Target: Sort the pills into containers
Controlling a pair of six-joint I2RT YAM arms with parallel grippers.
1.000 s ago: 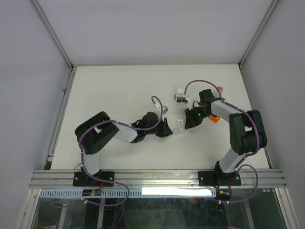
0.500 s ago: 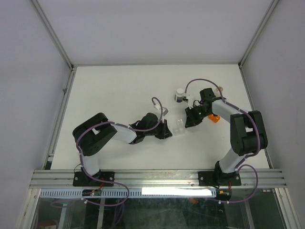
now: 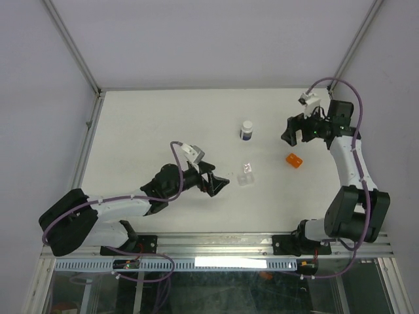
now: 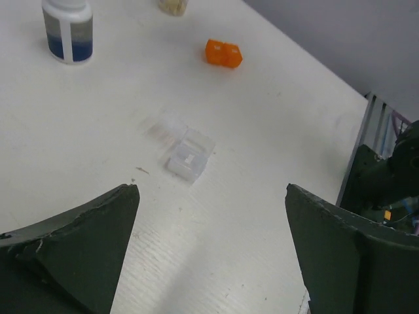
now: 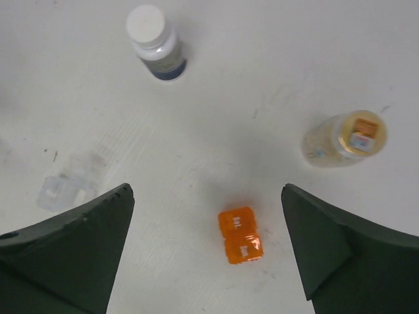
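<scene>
The clear two-cell box [image 3: 246, 175] lies flat mid-table, also seen in the left wrist view [image 4: 186, 156] and the right wrist view [image 5: 65, 190]. A small white piece shows inside one cell. The tan-tinted vial [image 5: 345, 139] stands upright at the far right; its end shows at the top edge of the left wrist view [image 4: 173, 5]. My left gripper [image 3: 219, 175] [image 4: 211, 190] is open and empty, just left of the clear box. My right gripper [image 3: 288, 129] [image 5: 206, 188] hangs open and empty above the table. No loose pills show.
An orange two-cell box [image 3: 294, 160] [image 5: 240, 235] [image 4: 223, 53] lies below the right gripper. A white bottle with a blue label [image 3: 247, 130] [image 5: 156, 42] [image 4: 67, 29] stands upright behind the clear box. Frame rails edge the table.
Both grippers have opened and let go of the clear box. The left arm pulled back to the left. The right arm rose and swung to the far right.
</scene>
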